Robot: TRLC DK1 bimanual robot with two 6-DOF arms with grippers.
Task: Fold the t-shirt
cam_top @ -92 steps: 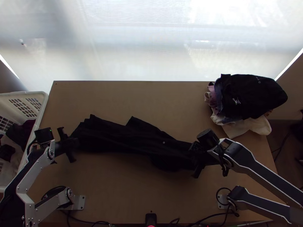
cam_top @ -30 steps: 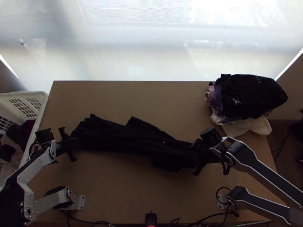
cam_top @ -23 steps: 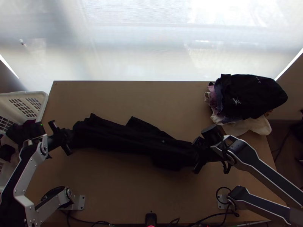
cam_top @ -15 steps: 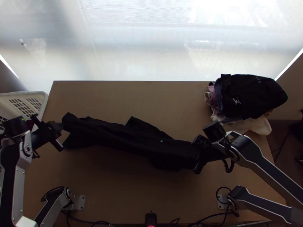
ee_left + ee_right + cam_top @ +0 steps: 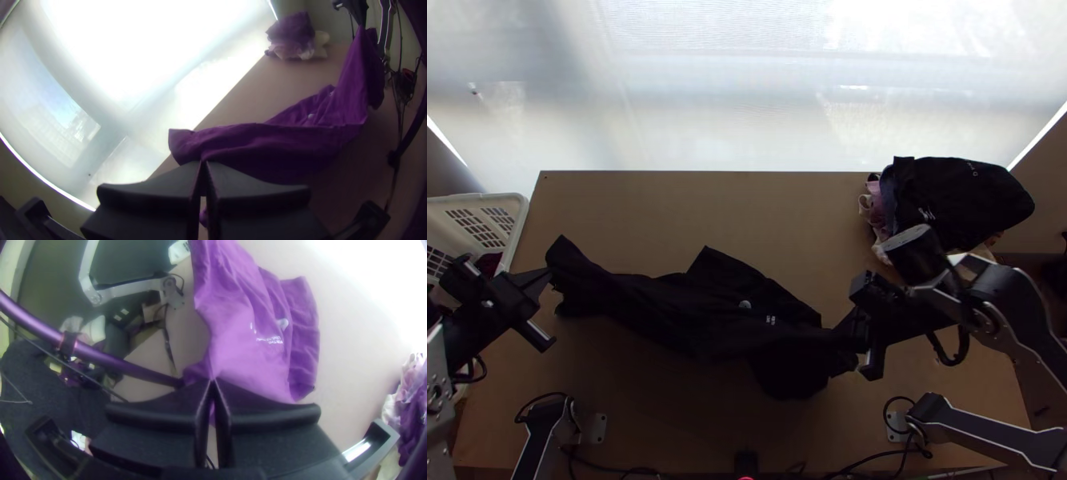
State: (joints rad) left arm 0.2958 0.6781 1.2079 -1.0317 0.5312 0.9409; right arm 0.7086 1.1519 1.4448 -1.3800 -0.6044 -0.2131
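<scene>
My left gripper (image 5: 547,276) is at the table's left side, shut on the left end of the black t-shirt (image 5: 723,308). On the right, my right gripper (image 5: 863,340) is shut on the shirt's other end. Between them the shirt hangs in a long bunched strip, with loose flaps and a small white print towards the right. It looks purple in the left wrist view, where the shirt (image 5: 275,142) runs away from the gripper (image 5: 203,163). In the right wrist view the cloth (image 5: 249,342) is pinched at the fingertips of the gripper (image 5: 213,382).
A pile of clothes (image 5: 955,200), dark on top with pink and white below, lies at the table's back right corner. A white basket (image 5: 519,210) holding dark cloth stands off the left edge. Bare wood (image 5: 691,208) shows behind the shirt.
Both grippers have moved outwards, the left one farther left and the right one farther right. The shirt's left end went along, and a lower flap now hangs nearer the table's front.
</scene>
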